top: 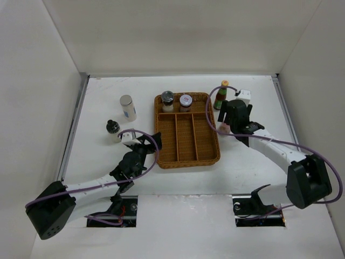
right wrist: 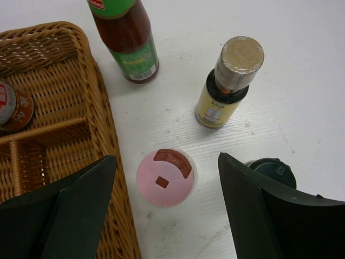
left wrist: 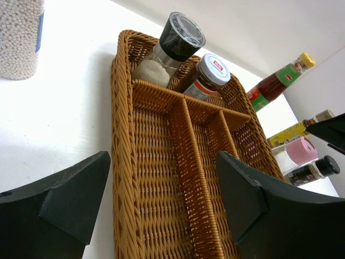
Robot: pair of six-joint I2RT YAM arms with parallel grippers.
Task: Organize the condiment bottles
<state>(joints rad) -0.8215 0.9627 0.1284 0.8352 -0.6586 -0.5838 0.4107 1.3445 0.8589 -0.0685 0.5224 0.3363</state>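
My right gripper (top: 226,123) (right wrist: 166,164) is open, hovering over a pink-lidded jar (right wrist: 164,178) that stands on the table just right of the wicker tray (top: 186,154). Behind the jar stand a green-labelled bottle (right wrist: 129,48) (top: 220,95) and a brown yellow-labelled bottle (right wrist: 227,86). A dark-lidded jar (right wrist: 272,170) is half hidden by my right finger. My left gripper (top: 146,141) (left wrist: 163,162) is open and empty at the tray's left rim. A black-lidded grinder (top: 167,99) and a red-labelled jar (top: 185,101) stand in the tray's back compartment. A white cylinder (top: 128,108) and a small black-lidded jar (top: 112,128) are left of the tray.
The tray (left wrist: 161,178) has three long compartments in front of the back one, with wicker dividers. White walls close the table at the back and both sides. Purple cables loop off both arms.
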